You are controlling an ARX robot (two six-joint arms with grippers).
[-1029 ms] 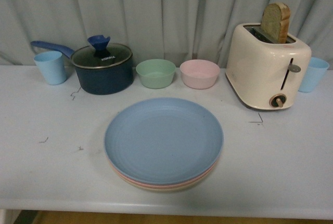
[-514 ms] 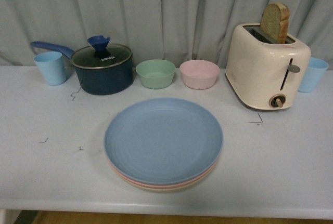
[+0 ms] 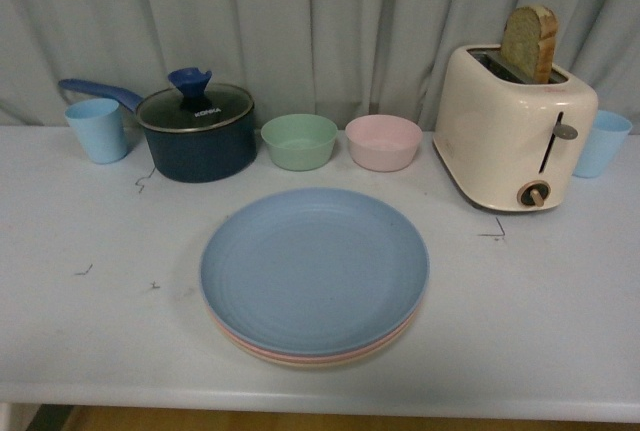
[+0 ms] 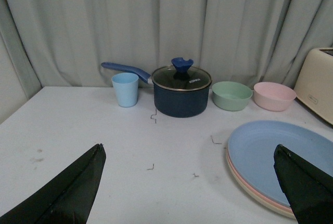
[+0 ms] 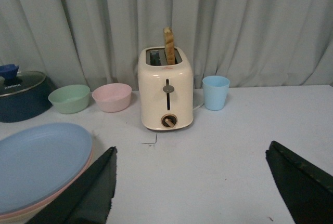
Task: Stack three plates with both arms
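1. The three plates sit in one stack at the near middle of the table (image 3: pixel 560 341): the blue plate (image 3: pixel 314 268) is on top, the pink plate (image 3: pixel 262 350) shows as a thin rim under it, and the beige plate (image 3: pixel 330 362) is at the bottom.
2. From the front, neither arm is in sight.
3. The left gripper (image 4: pixel 190 187) shows only in its own wrist view, as two black fingertips (image 4: pixel 67 193) spread wide apart with bare table between them. It holds nothing and hangs clear of the stack, which lies toward one side of that view.
4. The right gripper (image 5: pixel 208 187) is the same: black fingers (image 5: pixel 88 195) set wide, nothing between them, with the stack's edge showing beside one finger but not touching it.
5. Behind the stack, along the curtain (image 3: pixel 320 21), stands a row of things. A light blue cup (image 3: pixel 98 129) is furthest left, just beside a dark blue pot (image 3: pixel 197 136) with a glass lid and a blue handle.
6. Next come a small green bowl (image 3: pixel 299 141) and a small pink bowl (image 3: pixel 383 142), side by side and close together.
7. Toward the right stands a cream toaster (image 3: pixel 512 129) with a slice of bread (image 3: pixel 529 43) sticking up out of a slot, and a second light blue cup (image 3: pixel 603 143) stands just behind its far side.
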